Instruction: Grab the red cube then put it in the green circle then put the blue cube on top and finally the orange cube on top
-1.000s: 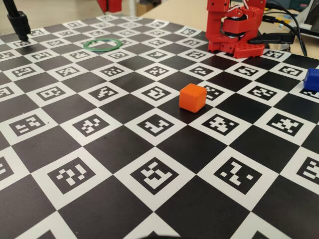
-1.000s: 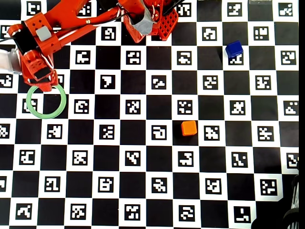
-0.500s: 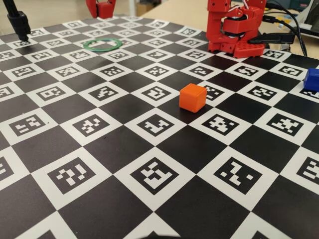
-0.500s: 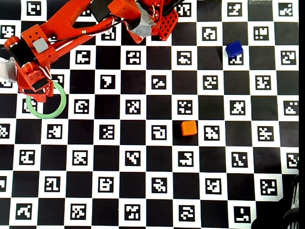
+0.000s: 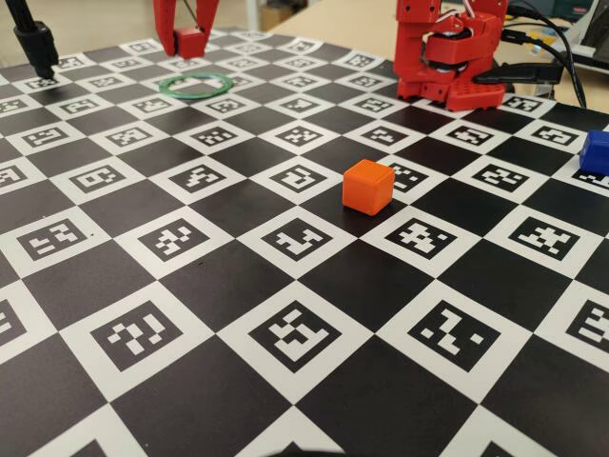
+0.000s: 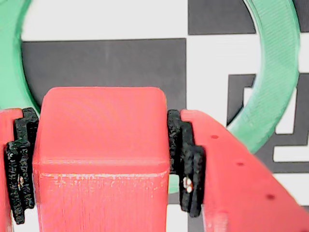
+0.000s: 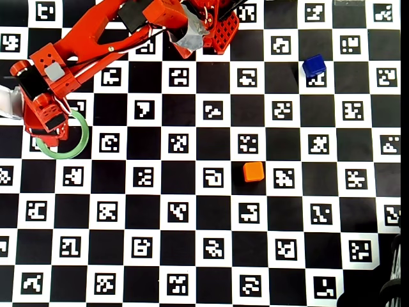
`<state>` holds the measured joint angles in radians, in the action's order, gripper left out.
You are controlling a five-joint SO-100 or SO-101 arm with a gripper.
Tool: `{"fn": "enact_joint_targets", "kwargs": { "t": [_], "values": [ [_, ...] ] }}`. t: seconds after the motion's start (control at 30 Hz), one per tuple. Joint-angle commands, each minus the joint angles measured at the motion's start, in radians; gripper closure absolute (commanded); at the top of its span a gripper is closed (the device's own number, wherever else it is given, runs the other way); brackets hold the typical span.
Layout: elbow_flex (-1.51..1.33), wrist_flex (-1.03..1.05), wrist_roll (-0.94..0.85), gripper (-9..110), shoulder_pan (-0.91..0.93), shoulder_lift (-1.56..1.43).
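The red cube (image 6: 101,145) is clamped between my gripper's (image 6: 99,166) black pads (image 6: 186,164). It hangs over the hollow centre of the green circle (image 6: 275,72), whose arcs curve round both sides of the wrist view. In the fixed view the gripper (image 5: 187,48) holds the red cube (image 5: 189,43) just above the far side of the green circle (image 5: 197,86). From overhead the gripper (image 7: 48,128) covers the cube and part of the green circle (image 7: 80,137). The orange cube (image 5: 368,186) (image 7: 253,171) sits mid-board. The blue cube (image 5: 597,150) (image 7: 314,66) lies at the right.
The board is a black and white checker mat with printed markers. The arm's red base (image 5: 447,57) (image 7: 204,25) stands at the far edge with cables beside it. A black stand (image 5: 38,43) rises at the far left corner.
The gripper has come down with the red cube towards the green circle, and from overhead it has shifted left over the ring's left part. The orange and blue cubes have not moved.
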<state>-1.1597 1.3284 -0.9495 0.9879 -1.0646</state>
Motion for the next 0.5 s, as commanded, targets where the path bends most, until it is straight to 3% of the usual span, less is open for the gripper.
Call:
{"fn": "enact_joint_targets", "kwargs": {
  "t": [0.0,0.47],
  "values": [
    [0.005,-0.031,0.000,95,0.018,-0.014],
    [-0.080,-0.120,-0.017,95,0.046,-0.003]
  ]
}}
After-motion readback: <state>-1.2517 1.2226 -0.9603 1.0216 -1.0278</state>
